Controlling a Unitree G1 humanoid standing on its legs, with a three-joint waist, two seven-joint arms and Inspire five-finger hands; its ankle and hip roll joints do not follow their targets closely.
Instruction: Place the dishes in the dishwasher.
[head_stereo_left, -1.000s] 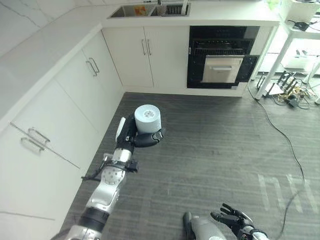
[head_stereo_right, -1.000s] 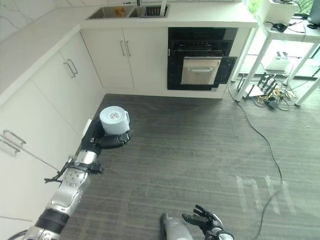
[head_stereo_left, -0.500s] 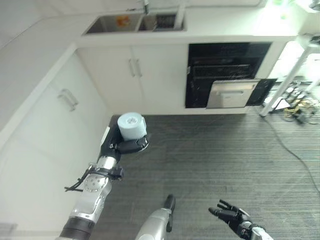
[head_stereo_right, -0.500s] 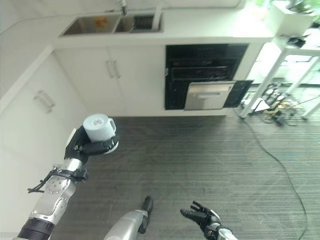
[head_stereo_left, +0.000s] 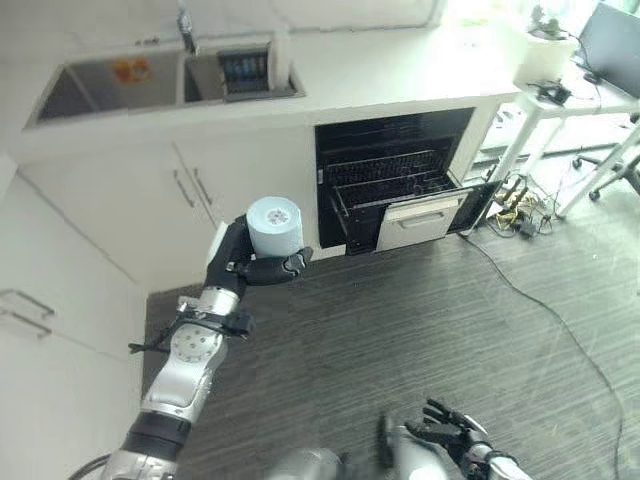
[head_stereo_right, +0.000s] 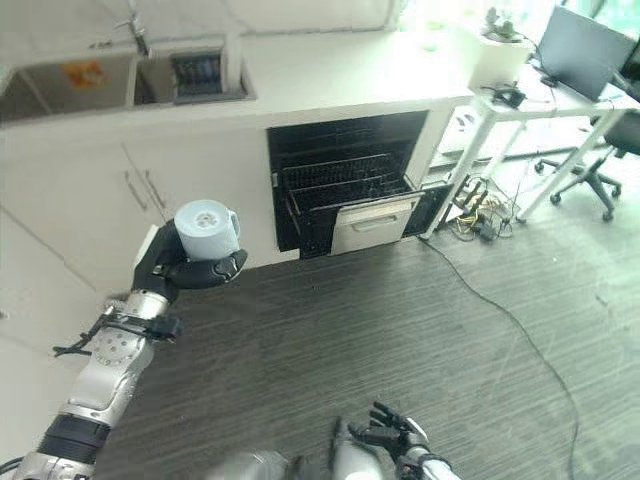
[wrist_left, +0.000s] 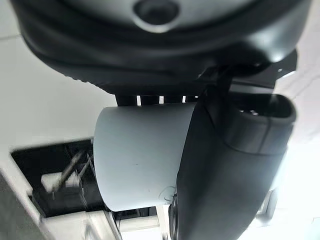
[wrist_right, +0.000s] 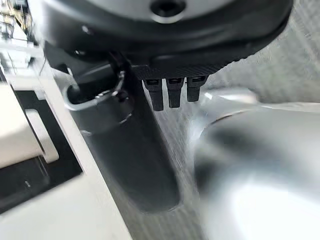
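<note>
With my left hand (head_stereo_left: 240, 262) clamped on the pale blue ceramic mug (head_stereo_left: 274, 227), the open black dishwasher (head_stereo_left: 395, 180) has now come nearer, so loading should follow.

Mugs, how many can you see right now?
1: a pale blue mug held up in the left hand, in front of the open dishwasher. More dishes may be hidden in the sink.

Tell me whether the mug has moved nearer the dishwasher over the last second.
Yes. The mug in the left hand now sits just beside the open dishwasher, level with its racks; a second ago it was far down the floor from it.
</note>
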